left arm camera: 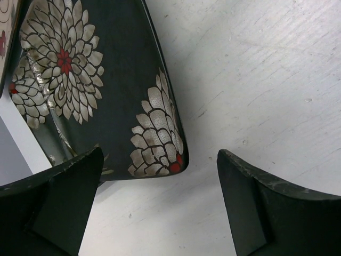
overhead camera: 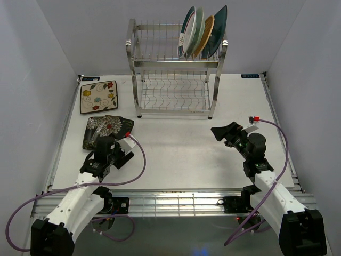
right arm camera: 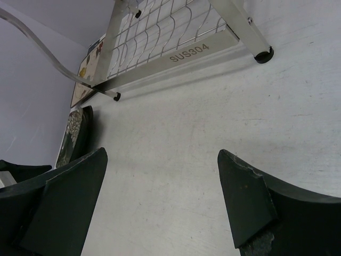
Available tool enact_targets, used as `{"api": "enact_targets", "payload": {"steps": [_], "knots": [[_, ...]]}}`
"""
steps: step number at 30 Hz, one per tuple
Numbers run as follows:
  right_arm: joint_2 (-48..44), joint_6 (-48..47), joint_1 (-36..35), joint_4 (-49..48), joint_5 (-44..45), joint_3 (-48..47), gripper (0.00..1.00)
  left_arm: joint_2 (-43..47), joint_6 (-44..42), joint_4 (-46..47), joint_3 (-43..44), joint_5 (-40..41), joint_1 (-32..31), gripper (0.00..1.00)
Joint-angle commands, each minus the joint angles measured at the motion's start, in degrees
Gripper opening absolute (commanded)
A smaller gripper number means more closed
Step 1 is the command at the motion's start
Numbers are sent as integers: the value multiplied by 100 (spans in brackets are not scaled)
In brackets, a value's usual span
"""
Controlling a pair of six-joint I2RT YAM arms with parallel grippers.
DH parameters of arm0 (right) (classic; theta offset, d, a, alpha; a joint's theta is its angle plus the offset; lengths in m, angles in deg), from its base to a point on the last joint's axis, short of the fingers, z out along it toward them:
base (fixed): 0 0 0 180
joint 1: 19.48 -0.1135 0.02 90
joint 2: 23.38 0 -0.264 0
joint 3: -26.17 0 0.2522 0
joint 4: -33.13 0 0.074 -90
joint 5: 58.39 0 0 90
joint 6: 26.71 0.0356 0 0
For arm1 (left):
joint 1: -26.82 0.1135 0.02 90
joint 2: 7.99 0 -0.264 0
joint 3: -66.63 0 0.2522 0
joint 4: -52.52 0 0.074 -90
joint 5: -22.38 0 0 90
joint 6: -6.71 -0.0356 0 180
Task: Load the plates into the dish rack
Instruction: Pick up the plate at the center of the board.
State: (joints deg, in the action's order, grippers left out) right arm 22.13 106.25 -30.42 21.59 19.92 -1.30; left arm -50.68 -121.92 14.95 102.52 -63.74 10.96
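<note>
Four plates are being held upright in the right part of the upper tier of the dish rack (overhead camera: 176,69): the white plate with the dark rim (overhead camera: 186,34), the pale green plate (overhead camera: 197,26), the woven orange-tan plate (overhead camera: 208,33) and the teal plate (overhead camera: 219,26), all leaning close together. The lower tier is being left without any plate. Two plates are not yet loaded and are lying flat on the table (overhead camera: 181,149), well apart from the rack on the left side: the cream floral plate (overhead camera: 99,97) farther away, and the dark floral plate (overhead camera: 109,127) just near of it. So the task is being judged as more than half done, with these two plates to be loaded. The left gripper (overhead camera: 123,153) is being kept just at the near right corner of the dark floral plate, with its jaws wide apart and nothing between them; in the wrist view one finger (left arm camera: 69,192) is seen at the plate's edge, but whether it is touching cannot be told. The right gripper (overhead camera: 228,133) is being held low over the bare table on the right side, also with jaws apart and empty, pointing toward the foot of the rack. The table is white and matte with light scratches, and it is being enclosed by plain pale walls (overhead camera: 37,64) on the left, right and far sides.
</note>
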Motion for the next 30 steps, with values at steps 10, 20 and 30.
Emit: {"api": "enact_targets", "payload": {"steps": [10,20,30], "knots": [[89,-60,13,-133,-45,-272,90,201,-171,140,-288,-19,-111,95],[98,-68,13,-133,-53,-263,90,78,-276,403,-402,86,-119,74],[45,-77,13,-116,-36,-246,90,-72,-250,746,-464,245,-155,46]]}}
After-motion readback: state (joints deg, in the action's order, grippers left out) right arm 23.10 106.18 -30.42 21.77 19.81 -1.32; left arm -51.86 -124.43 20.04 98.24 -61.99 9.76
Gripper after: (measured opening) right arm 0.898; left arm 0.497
